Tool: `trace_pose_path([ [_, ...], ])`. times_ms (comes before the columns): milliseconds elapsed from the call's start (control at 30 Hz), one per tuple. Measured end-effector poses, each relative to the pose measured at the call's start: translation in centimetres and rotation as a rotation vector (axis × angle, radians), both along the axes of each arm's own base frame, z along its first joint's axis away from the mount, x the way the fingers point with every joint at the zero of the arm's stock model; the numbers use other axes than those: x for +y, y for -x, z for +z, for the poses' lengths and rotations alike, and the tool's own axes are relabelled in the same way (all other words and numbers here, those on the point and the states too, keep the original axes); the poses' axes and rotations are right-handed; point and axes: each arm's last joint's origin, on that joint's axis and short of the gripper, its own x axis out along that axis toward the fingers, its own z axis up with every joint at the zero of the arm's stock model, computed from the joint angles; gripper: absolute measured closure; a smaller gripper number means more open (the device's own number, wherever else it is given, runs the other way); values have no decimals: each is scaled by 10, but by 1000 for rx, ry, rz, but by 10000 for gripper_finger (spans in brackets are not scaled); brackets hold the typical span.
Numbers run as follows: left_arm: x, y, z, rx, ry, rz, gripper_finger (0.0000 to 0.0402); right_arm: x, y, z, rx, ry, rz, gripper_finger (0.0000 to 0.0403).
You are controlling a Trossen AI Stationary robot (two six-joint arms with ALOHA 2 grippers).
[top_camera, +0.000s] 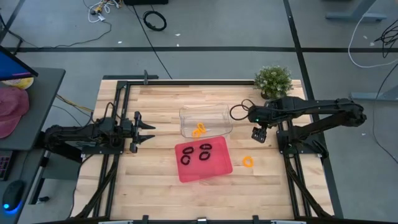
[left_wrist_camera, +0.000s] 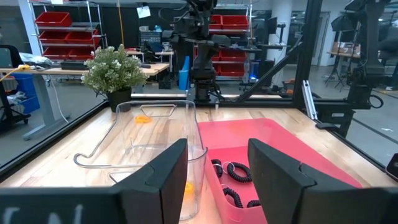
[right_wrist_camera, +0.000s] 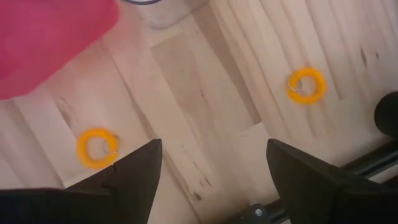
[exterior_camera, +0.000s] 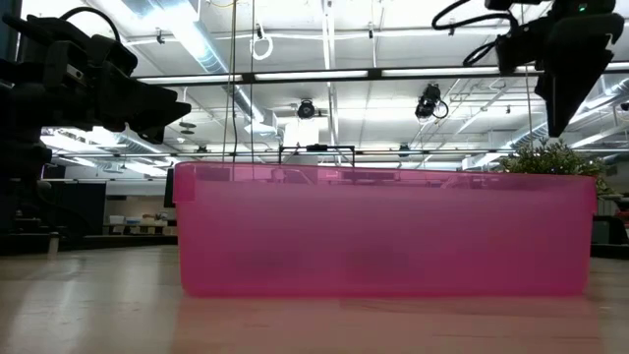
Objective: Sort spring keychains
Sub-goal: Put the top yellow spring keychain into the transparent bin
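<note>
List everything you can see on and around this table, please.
Table: one, pale wood.
Tray: one, red, mid-table.
Bin: one, clear, next to the tray.
Black keychains: at least three, in the tray.
Orange keychains: some in the bin, count unclear; two loose on the table.
Plant: one, green, table's far edge.
Cable coil: one, black, on the floor beyond the table.
Cap: one, pink, side desk.
Left gripper: open, left of the bin.
Right gripper: open, over the loose orange keychains.
</note>
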Motion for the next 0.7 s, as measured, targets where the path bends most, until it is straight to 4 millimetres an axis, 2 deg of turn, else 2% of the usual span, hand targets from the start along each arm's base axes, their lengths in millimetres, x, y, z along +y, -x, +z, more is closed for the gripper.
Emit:
trace_pose_path([
  [700, 0, 0, 0, 0, 0, 0, 229, 38, 1, 1, -35, -3, 112, 112],
])
